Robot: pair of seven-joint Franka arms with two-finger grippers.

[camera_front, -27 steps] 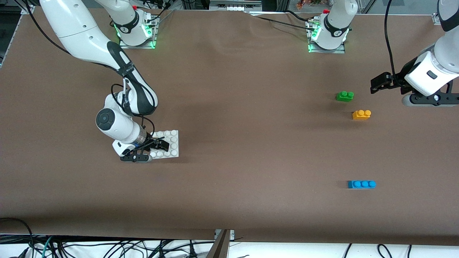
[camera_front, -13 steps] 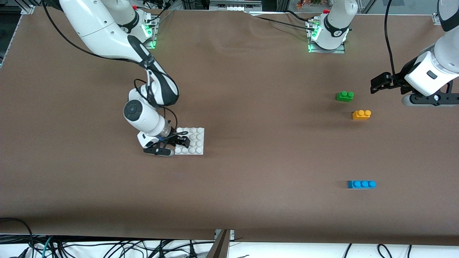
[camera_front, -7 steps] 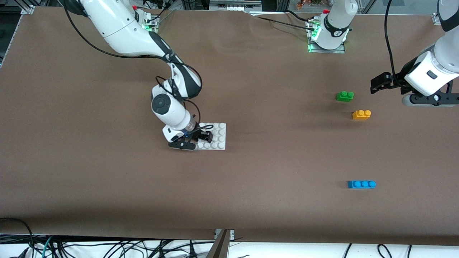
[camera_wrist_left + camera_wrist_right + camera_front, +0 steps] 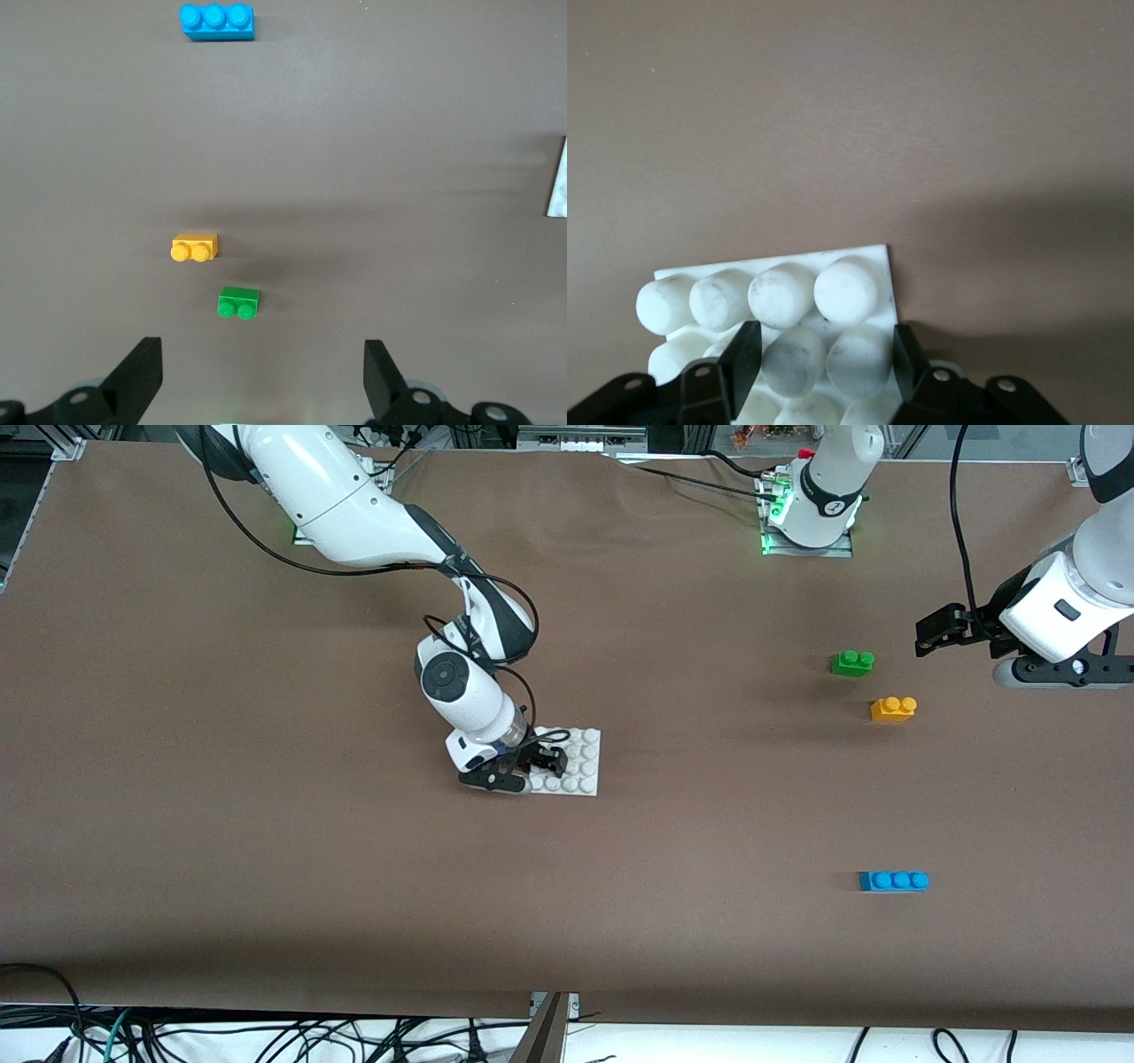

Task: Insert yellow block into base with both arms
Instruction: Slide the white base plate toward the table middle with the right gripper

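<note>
Nearest the front edge of the desk (image 4: 266, 886), toward the left arm's end, lies the blue three-stud brick (image 4: 893, 880), flat and alone on the brown cover.

Farther in, about midway along the desk, the base (image 4: 585, 766) lies with its studs up. The right pincer (image 4: 540, 762) is clenched on it: in the right wrist view its two black fingers (image 4: 740, 359) close from either side on studs at the edge of the base (image 4: 780, 297), and the rest of the plate reaches out from between them. Whether the base rests on the desk or is lifted slightly off it cannot be told. The right arm reaches down to it from its mount at the back edge.

Farther in again, toward the left arm's end, the yellow block (image 4: 893, 708) sits upright on the desk, studs up, well apart from the base. Just beside it and a little farther from the front edge is the green two-stud brick (image 4: 852, 662); the two do not touch.

The left pincer (image 4: 939, 631) hangs released above the desk near the left arm's end edge, holding nothing; its wrist view shows the fingers (image 4: 137, 376) spread wide, with the yellow block (image 4: 194, 247), the green brick (image 4: 239, 302) and the blue brick (image 4: 217, 20) below.
</note>
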